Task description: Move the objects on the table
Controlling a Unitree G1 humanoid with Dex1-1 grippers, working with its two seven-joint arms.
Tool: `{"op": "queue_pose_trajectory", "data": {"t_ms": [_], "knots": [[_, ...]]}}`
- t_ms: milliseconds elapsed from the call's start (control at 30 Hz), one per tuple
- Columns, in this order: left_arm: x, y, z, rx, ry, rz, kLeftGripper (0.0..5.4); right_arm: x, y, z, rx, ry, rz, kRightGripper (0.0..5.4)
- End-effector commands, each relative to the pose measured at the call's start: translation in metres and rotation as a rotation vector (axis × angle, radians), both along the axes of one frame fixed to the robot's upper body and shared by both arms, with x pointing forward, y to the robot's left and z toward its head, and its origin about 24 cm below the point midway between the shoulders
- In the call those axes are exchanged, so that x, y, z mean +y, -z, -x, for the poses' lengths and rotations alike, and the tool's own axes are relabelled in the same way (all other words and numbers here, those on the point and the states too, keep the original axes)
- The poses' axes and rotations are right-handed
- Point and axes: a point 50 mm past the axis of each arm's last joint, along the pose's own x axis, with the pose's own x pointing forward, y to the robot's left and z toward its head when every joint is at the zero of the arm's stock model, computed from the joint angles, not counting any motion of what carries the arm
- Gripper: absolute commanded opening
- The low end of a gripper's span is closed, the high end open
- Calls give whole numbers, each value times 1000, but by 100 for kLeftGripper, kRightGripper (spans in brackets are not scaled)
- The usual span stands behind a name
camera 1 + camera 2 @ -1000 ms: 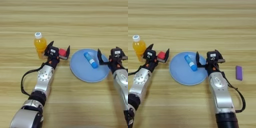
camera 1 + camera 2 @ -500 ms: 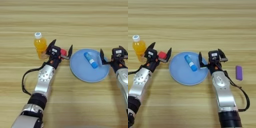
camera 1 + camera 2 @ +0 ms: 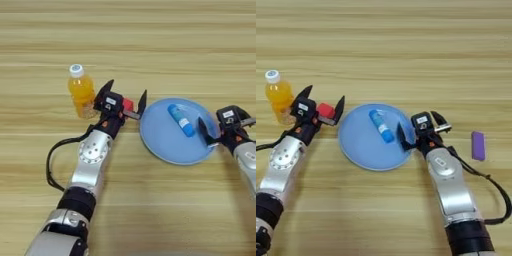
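A round light-blue plate (image 3: 162, 145) lies mid-table with the short blue tube (image 3: 180, 120) on its upper part. Just left of the plate's rim is the small red cube (image 3: 128, 104), between the spread black fingers of my left gripper (image 3: 125, 95), which is open. Whether the fingers touch the cube I cannot tell. My right gripper (image 3: 419, 125) is open at the plate's right rim, one finger (image 3: 401, 137) over the rim, with nothing between its fingers. The small purple block (image 3: 478, 146) lies on the table (image 3: 384, 50) to the right of that arm.
An orange juice bottle (image 3: 81, 92) with a white cap stands upright just left of my left gripper, close to its outer finger. Both forearms reach in from the near edge on either side of the plate.
My left gripper has edged right, closer to the plate's rim, with the red cube still between its fingers. The right gripper has drawn slightly toward me. Tube and plate stay put.
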Motion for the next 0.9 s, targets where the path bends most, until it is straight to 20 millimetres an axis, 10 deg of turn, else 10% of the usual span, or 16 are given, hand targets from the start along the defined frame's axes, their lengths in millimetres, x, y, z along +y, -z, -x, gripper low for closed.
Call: {"op": "queue_pose_trajectory", "data": {"t_ms": [33, 900], "knots": [[0, 4, 1, 22, -6, -4, 540, 7, 4, -3, 28, -37, 25, 536], [-2, 8, 1, 36, -18, 0, 540, 40, -8, 11, 46, -229, 123, 536]]}}
